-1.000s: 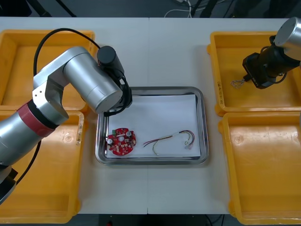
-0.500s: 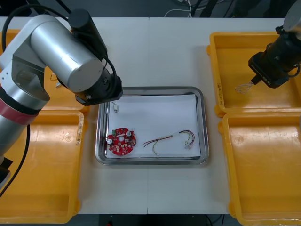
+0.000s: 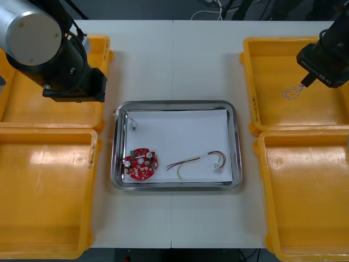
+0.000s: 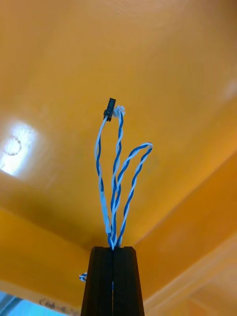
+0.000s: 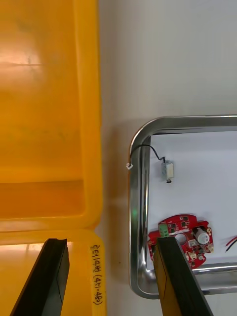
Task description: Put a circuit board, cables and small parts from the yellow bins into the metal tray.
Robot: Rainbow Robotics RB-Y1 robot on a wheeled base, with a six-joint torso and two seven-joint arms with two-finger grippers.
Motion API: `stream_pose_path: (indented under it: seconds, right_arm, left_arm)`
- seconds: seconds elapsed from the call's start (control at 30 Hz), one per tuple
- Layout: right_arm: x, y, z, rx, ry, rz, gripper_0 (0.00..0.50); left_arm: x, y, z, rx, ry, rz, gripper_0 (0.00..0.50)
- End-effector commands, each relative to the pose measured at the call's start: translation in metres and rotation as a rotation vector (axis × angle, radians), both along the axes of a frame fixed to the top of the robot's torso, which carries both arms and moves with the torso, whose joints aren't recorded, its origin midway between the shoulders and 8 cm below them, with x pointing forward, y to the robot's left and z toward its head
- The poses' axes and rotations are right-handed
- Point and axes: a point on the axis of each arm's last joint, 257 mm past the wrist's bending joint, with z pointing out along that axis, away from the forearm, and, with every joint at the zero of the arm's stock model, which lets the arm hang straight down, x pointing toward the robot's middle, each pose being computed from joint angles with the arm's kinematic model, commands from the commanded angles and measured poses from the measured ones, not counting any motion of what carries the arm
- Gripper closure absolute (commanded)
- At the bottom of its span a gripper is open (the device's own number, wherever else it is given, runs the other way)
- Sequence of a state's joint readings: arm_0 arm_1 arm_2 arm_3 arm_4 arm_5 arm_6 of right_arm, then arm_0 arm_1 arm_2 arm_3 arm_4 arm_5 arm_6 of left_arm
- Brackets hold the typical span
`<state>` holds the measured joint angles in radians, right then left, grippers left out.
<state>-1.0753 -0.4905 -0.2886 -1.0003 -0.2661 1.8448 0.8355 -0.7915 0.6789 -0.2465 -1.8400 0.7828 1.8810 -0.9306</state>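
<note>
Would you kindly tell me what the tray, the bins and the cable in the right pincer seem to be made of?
Tray: likely polished metal, rim shiny, white inside. Yellow bins: probably moulded plastic, glossy highlights. Blue and white cable, clamped in the right pincer: thin wires, seemingly plastic insulation. The left pincer hangs open near the left bins.

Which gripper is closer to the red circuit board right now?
Left. The left gripper, open, hovers at the edge of the left bins, beside the metal tray near the circuit board. The right gripper holds a blue and white cable over the far right bin, beyond the tray.
</note>
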Motion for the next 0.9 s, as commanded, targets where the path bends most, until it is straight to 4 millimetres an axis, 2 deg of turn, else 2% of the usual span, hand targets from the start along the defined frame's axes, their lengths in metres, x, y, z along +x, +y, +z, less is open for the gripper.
stream_pose_path:
  seconds: [0.03, 0.37, 0.6, 0.77, 0.9]
  right_arm:
    - [-0.008, -0.017, 0.03, -0.071, -0.035, 0.104, 0.5]
    - [0.004, -0.016, 0.077, -0.19, -0.177, 0.259, 0.5]
    - [0.006, -0.008, 0.096, -0.255, -0.246, 0.364, 0.5]
    - [0.006, 0.009, 0.103, -0.333, -0.3, 0.466, 0.5]
    - [0.003, 0.034, 0.106, -0.356, -0.344, 0.54, 0.5]
  left_arm:
    - [0.016, 0.032, 0.043, 0.017, -0.061, -0.004, 0.0]
    - [0.038, 0.09, 0.052, 0.064, -0.045, -0.007, 0.0]
    - [0.059, 0.115, 0.051, 0.112, -0.065, -0.019, 0.0]
    - [0.08, 0.131, 0.05, 0.135, -0.103, -0.036, 0.0]
    - [0.095, 0.139, 0.047, 0.144, -0.13, -0.058, 0.0]
